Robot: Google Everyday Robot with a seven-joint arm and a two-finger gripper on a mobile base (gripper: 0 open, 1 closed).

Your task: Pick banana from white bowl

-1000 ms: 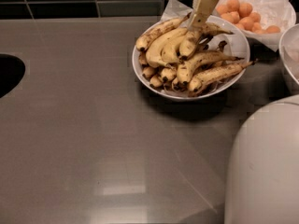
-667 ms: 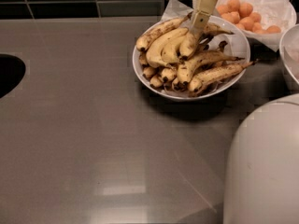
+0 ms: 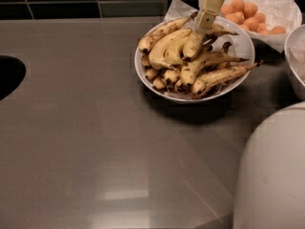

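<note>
The white bowl (image 3: 242,46) stands on the grey counter at the upper right, lined with white paper and piled with several bananas. The banana (image 3: 164,49), plump, curved and mostly yellow, lies on top at the left of the pile. Thinner brown-speckled bananas (image 3: 219,75) lie to its right and below it. My gripper (image 3: 203,26) comes down from the top edge over the back of the bowl. Its tip hangs above a short yellow banana (image 3: 192,46) just right of the plump one.
A paper-lined container of small orange fruits (image 3: 252,13) stands behind the bowl at the right. Another white bowl rim (image 3: 293,61) shows at the right edge. A large white rounded body (image 3: 271,171) fills the lower right. A dark round opening (image 3: 7,75) lies at the left edge.
</note>
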